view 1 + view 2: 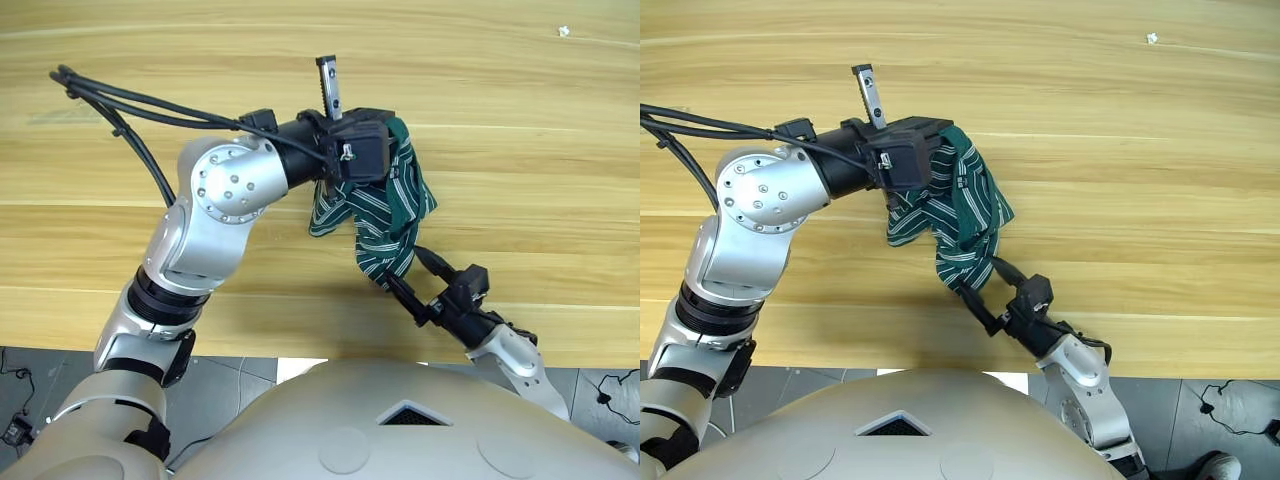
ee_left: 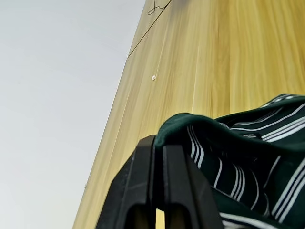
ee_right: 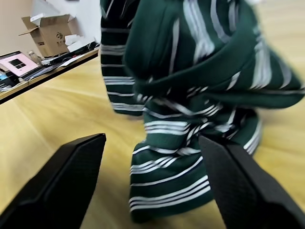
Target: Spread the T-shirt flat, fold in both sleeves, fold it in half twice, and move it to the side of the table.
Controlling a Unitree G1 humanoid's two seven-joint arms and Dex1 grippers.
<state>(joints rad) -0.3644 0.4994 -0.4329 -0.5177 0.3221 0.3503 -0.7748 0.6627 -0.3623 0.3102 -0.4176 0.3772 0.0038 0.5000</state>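
your left end effector [image 2: 157,152] is pinched shut on a top fold of the t-shirt [image 1: 385,215], so the cloth hangs bunched over the counter [image 1: 520,120]. your right end effector [image 3: 152,162] waits wide open astride the low hanging end, likely placed to grab it for spreading flat.

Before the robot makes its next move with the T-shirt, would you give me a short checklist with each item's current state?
1. Left claw gripping the T-shirt: ok, shut on the cloth.
2. Right claw ready to grasp: ok, open wide.
3. Right claw lined up with cloth: ok, the hanging lower end sits just ahead of it.
4. T-shirt spread flat on the table: not ok, bunched and hanging.
5. Sleeves located: cannot tell, hidden in the folds.
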